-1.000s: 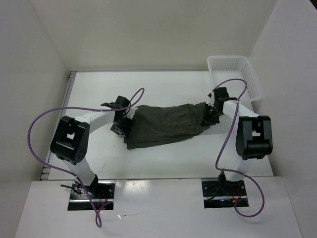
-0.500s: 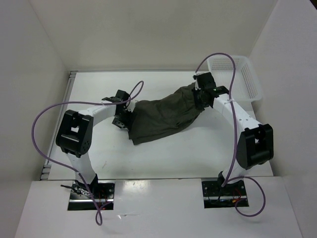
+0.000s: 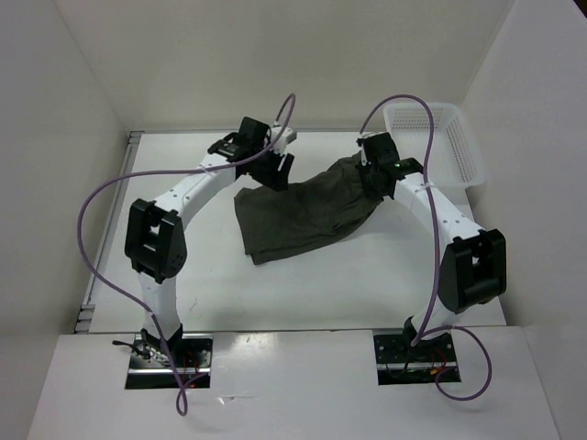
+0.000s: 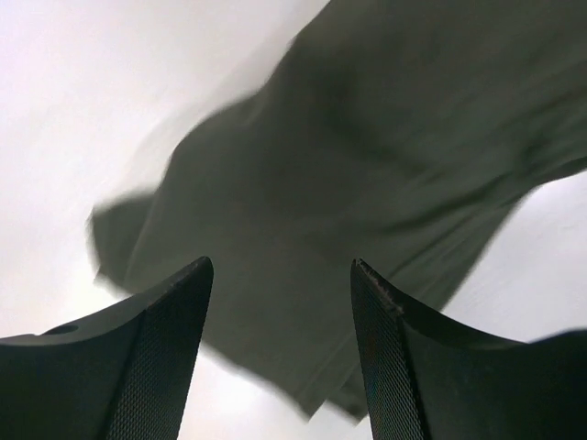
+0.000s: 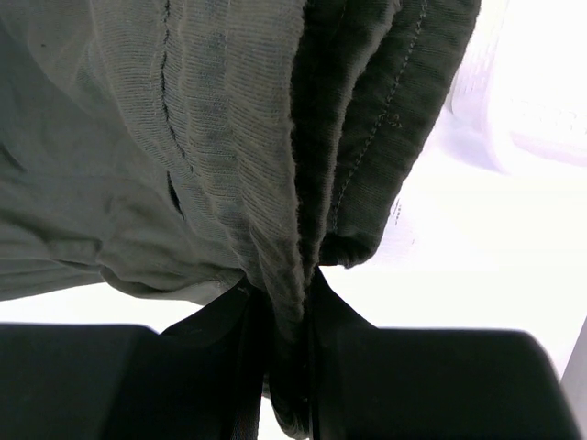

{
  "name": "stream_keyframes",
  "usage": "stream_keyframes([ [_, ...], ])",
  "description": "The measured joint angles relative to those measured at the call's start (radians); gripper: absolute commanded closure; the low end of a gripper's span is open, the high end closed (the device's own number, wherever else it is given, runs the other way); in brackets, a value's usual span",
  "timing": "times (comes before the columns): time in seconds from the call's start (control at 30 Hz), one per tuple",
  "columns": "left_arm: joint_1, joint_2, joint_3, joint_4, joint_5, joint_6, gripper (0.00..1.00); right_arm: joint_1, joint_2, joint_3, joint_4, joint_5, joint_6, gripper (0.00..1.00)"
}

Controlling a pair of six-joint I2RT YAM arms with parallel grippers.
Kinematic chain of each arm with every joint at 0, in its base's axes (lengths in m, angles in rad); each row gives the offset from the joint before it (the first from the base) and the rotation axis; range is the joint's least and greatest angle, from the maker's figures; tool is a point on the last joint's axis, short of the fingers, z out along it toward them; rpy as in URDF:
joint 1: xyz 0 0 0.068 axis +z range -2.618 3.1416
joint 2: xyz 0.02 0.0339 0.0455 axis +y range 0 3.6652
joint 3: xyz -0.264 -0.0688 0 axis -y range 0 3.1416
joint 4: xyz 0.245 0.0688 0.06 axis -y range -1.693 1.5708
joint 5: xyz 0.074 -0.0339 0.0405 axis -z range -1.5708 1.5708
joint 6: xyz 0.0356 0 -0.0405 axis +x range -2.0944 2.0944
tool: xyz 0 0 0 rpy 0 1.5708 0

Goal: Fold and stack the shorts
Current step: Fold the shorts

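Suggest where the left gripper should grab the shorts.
I'd take the shorts at their free left-side corner, opposite the end the right gripper pinches. Come down from above: that end lies on the table, and the open left gripper hovers near it.

A white table (image 3: 321, 293) stands enclosed by plain white walls (image 3: 275, 64) on three sides, evenly and brightly lit.

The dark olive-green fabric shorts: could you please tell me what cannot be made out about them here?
- Top external: the right tool covers the gripped end of the dark olive-green fabric shorts.
- Left wrist: blur hides the seams; waistband or leg, unclear.
- Right wrist: frame edges cut off all but the bunched, pinched fabric.
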Motion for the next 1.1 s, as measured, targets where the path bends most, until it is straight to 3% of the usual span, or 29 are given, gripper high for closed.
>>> stream_keyframes([
  [0.17,-0.046,0.167,0.141,0.021,0.137,0.0,0.31,0.0,0.0,0.0,0.004,-0.004,-0.008,1.0],
  [0.33,-0.037,0.394,0.22,0.01,0.144,-0.001,0.31,-0.005,0.0,-0.001,0.011,-0.002,-0.01,1.0],
  [0.67,-0.034,0.435,0.295,-0.019,0.142,-0.001,0.31,-0.056,0.0,-0.001,0.03,0.011,-0.015,1.0],
  [0.9,-0.029,0.308,0.268,-0.052,0.153,0.0,0.25,-0.056,0.0,-0.002,0.049,0.085,-0.048,1.0],
  [1.1,0.05,0.041,0.02,-0.019,0.142,0.0,0.27,-0.056,0.002,0.018,0.067,0.143,-0.099,1.0],
])
